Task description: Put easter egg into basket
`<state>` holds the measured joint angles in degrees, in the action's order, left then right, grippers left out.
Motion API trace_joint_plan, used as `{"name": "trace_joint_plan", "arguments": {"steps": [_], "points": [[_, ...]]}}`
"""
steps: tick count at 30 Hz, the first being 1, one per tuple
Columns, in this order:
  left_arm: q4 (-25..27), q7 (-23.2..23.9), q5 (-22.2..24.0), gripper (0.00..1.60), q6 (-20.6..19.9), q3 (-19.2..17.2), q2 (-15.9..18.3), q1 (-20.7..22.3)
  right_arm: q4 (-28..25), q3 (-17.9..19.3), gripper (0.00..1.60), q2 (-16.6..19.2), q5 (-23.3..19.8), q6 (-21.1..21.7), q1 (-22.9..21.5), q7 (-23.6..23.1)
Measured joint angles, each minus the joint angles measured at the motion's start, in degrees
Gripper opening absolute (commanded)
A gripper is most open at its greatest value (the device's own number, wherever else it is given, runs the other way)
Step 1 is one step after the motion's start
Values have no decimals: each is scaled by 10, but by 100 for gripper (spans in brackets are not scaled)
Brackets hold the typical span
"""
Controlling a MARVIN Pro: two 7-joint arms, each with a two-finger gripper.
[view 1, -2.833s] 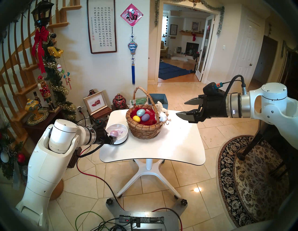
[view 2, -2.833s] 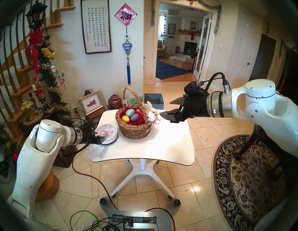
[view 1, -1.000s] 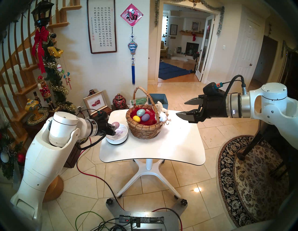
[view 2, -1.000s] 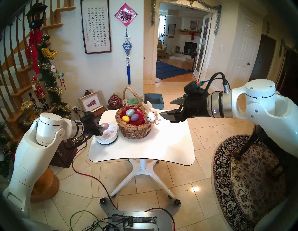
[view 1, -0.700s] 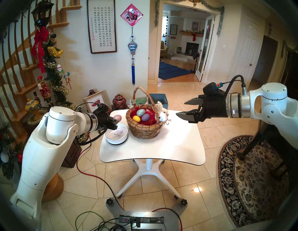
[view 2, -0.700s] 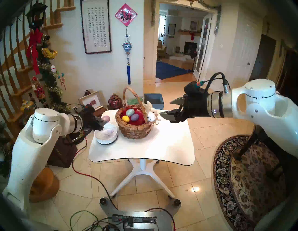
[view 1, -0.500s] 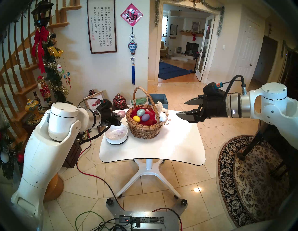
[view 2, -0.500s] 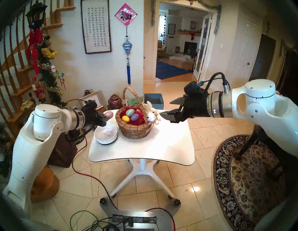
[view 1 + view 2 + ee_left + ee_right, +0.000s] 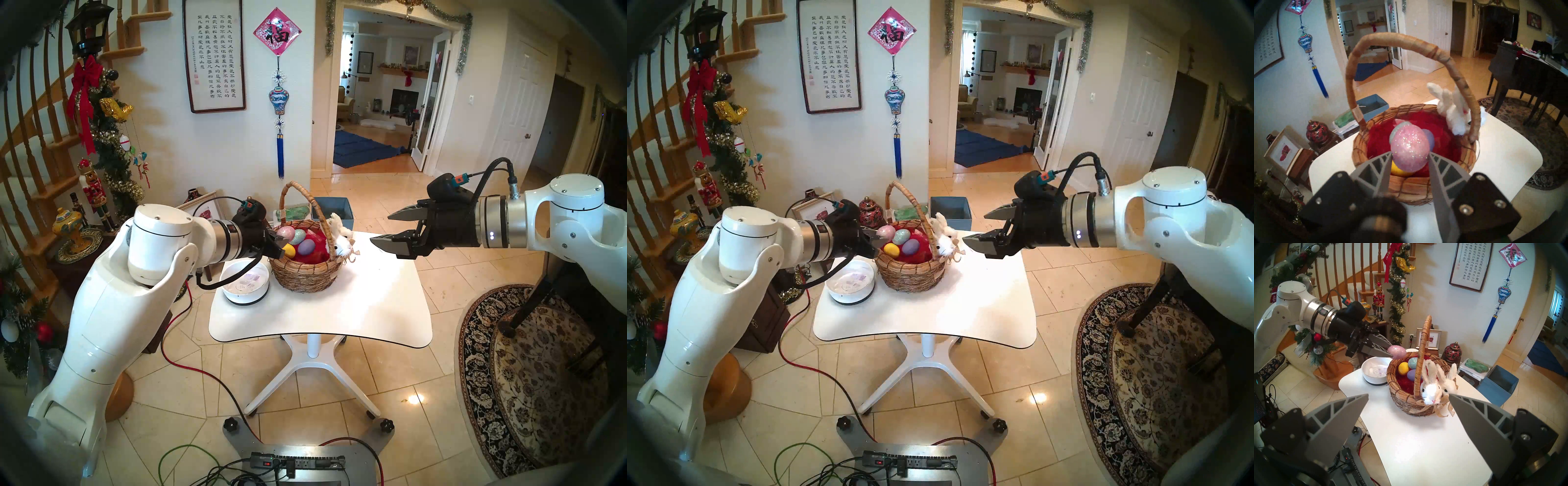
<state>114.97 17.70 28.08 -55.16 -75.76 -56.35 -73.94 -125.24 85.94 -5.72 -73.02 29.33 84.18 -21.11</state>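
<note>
A pink glitter egg (image 9: 286,233) (image 9: 1409,149) hangs over the left rim of the brown wicker basket (image 9: 305,275) (image 9: 1407,395), just above the red lining. My left gripper (image 9: 281,243) (image 9: 1392,351) is shut on it, with a finger on each side. Inside the basket lie a teal egg (image 9: 298,236), a yellow egg (image 9: 289,250) and a purple egg (image 9: 306,247). Two white plush bunnies (image 9: 1431,389) sit at the handle's right foot. My right gripper (image 9: 381,228) hangs open and empty, to the right of the basket and above the table.
A white bowl (image 9: 244,295) stands on the white table (image 9: 322,315), left of the basket and under my left wrist. The basket's tall handle (image 9: 1407,36) arches across behind the egg. A blue box (image 9: 334,207) and a red jar (image 9: 869,212) stand behind the table.
My left gripper has lifted the pink egg out of the white bowl and carried it up and to the right, over the basket's left rim. The right arm has not moved.
</note>
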Motion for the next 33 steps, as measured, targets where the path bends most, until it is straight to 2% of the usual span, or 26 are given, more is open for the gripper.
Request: {"name": "trace_joint_plan", "arguments": {"steps": [7,14,24,27,31,33], "points": [[-24,-8,34,67,0,28,1,20,0,0,160,0,0,0,0,0],[-42,-22,74,73,0,55,17,36,0,0,160,0,0,0,0,0],[-51,-47,107,79,0,80,36,50,0,0,160,0,0,0,0,0],[-51,-55,116,96,0,85,41,53,0,0,160,0,0,0,0,0],[-51,-66,126,131,0,90,45,57,0,1,160,0,0,0,0,0],[-51,-71,130,136,0,90,47,58,0,1,160,0,0,0,0,0]]}}
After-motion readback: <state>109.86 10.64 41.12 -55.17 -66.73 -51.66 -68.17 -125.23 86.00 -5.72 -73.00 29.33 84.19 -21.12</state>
